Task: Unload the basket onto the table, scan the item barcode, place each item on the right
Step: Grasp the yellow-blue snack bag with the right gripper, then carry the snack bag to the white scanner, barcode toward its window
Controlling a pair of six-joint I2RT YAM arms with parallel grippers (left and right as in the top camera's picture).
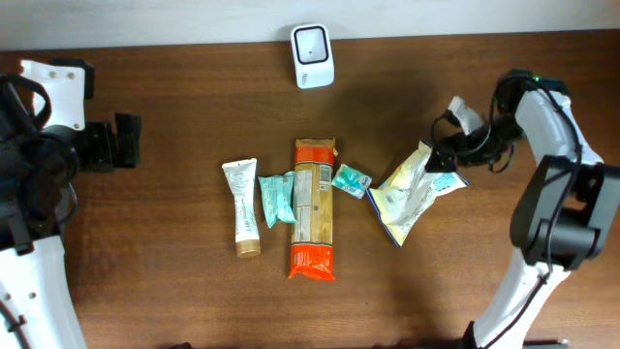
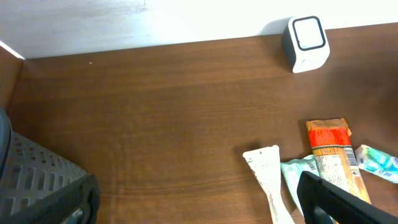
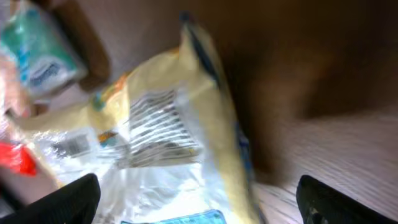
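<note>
Closest to the right wrist camera lies a crinkled yellow-and-white plastic pouch point(image 3: 161, 143), flat on the dark wooden table point(image 1: 174, 291) with its black barcode point(image 3: 158, 127) facing up. The right gripper point(image 3: 200, 200) hangs just over it, fingers spread wide on either side, grasping nothing. From overhead, the pouch sits at the right end of a row of goods: a small teal packet point(image 1: 351, 180), a long orange-ended packet point(image 1: 313, 208), a teal sachet point(image 1: 276, 199) and a white tube with a tan cap point(image 1: 244, 208).

A white scanner with a dark window point(image 1: 312, 56) stands at the far edge of the table, well apart from the pouch and from every other item. The left gripper point(image 1: 121, 142) rests far out to the left, its fingers also released and empty.

Nothing is being presented to the scanner at this moment. The pictures do not tell whether the pouch has had its barcode read. If it has not, the whole job seems left: grasp the pouch, lift it, carry it to the scanner and turn the barcode toward the window.
</note>
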